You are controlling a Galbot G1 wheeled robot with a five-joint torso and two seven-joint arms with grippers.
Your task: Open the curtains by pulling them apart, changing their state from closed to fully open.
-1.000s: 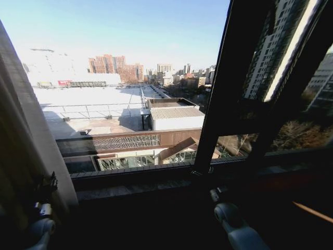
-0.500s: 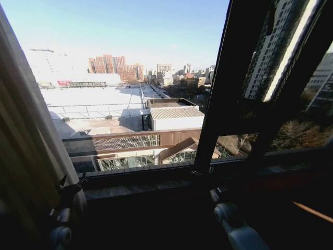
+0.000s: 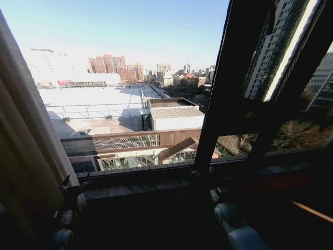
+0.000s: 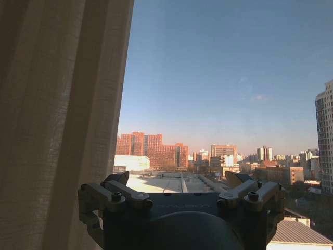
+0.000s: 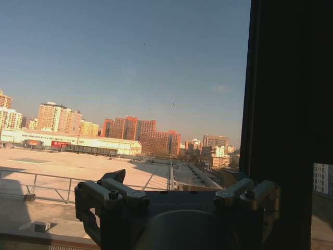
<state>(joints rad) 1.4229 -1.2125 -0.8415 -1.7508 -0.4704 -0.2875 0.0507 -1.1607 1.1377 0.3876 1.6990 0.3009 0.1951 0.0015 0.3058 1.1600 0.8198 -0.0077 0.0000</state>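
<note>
Two grippers were mine, and both stood spread wide with nothing between the fingers. My left gripper [image 3: 74, 183] sat low at about eight o'clock in the head view, its dark fingers pointing up at the window, just beside the free edge of the curtains [image 3: 28, 151]. From the left wrist camera the left gripper [image 4: 179, 183] showed its two finger [image 4: 117, 179] tips far apart, with open sky and rooftops in the gap, and the cloth was not between them. Faint raised lettering ran across the gripper body there, and I could not read it for certain.

My right gripper [image 5: 174, 179] was held the same way in its own camera, fingers splayed, nothing held, facing the glass beside the dark window frame [image 5: 289, 120]. In the head view its pale arm [image 3: 237, 224] rose from about five o'clock toward the sill [image 3: 151, 182].

Outward from the left hand, the curtains hung as a bunched, pleated cream panel at nine o'clock, running from the top of the view down behind my left arm; the wrist camera showed the same pleats [image 4: 57, 120] filling the side next to that gripper. Past the cloth the pane was uncovered, showing a flat roof [image 3: 93, 101] and reddish towers [image 3: 115, 66] at eleven o'clock. A red sign on a distant low building was too small to read.
</note>
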